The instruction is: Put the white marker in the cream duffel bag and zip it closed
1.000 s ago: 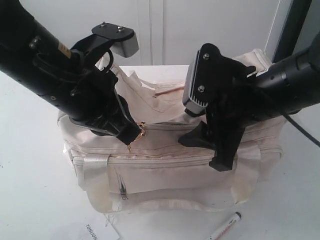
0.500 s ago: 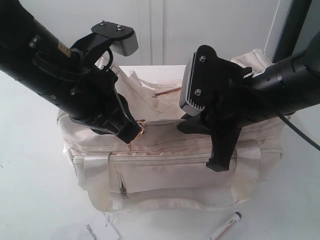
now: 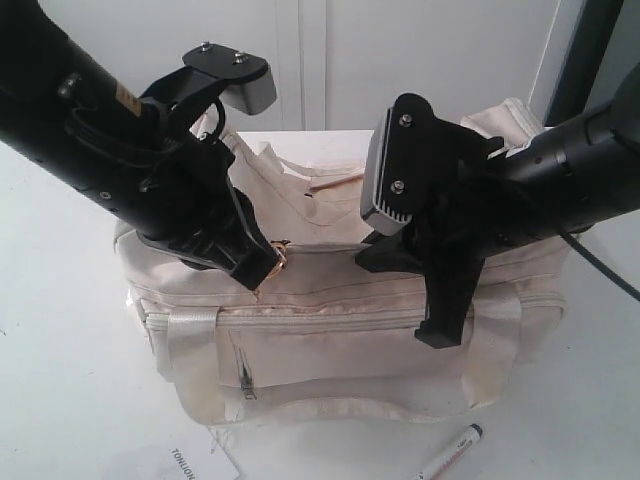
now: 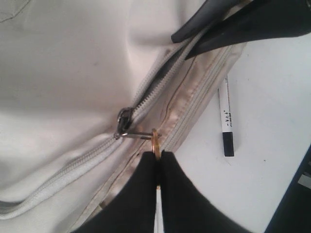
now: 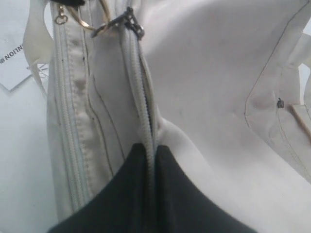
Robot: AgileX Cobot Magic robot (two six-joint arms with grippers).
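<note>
The cream duffel bag (image 3: pixel 330 340) sits in the middle of the white table. Its top zip is partly open past the slider (image 4: pixel 125 119). My left gripper (image 4: pixel 159 154) is shut on the gold keyring (image 4: pixel 155 141) that hangs from the slider, at the bag's top left (image 3: pixel 272 265). My right gripper (image 5: pixel 149 145) is shut on the bag's zip edge further along the same zip, with the keyring (image 5: pixel 90 22) ahead of it. The white marker (image 3: pixel 452 452) lies on the table in front of the bag, outside it, its dark cap (image 4: pixel 228 144) showing in the left wrist view.
A flat white paper tag (image 3: pixel 190 462) with black letters lies on the table by the bag's front left corner. A white wall stands behind the bag. Both black arms hang over the bag's top.
My right gripper has shut on the bag's zip edge and shifted slightly left. The left gripper still holds the keyring. The marker has not moved.
</note>
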